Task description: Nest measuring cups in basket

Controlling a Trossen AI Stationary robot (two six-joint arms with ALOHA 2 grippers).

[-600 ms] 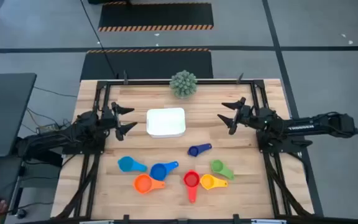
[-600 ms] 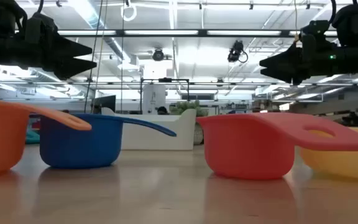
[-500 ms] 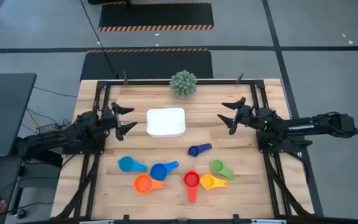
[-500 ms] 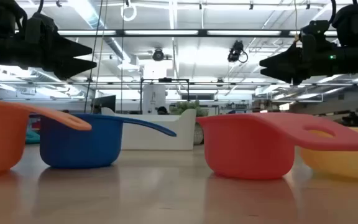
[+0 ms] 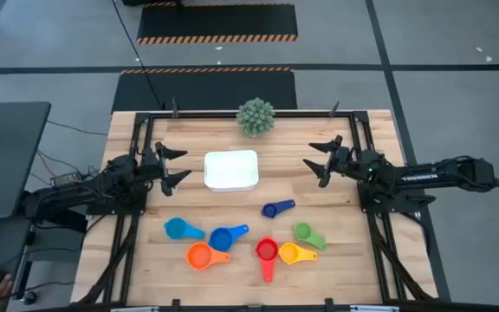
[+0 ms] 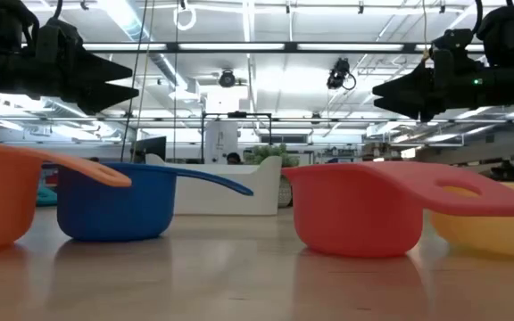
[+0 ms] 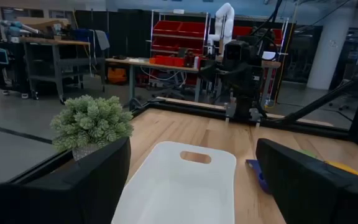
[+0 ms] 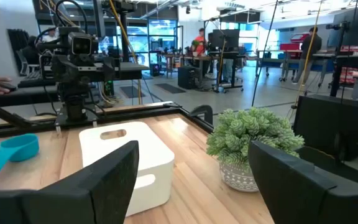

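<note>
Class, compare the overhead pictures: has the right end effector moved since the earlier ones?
No. The right end effector sits at the same spot beside the white basket, level with its right edge.

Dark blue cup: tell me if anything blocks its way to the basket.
Nothing visible does. The dark blue cup lies on bare wood, with open table between it and the basket.
</note>
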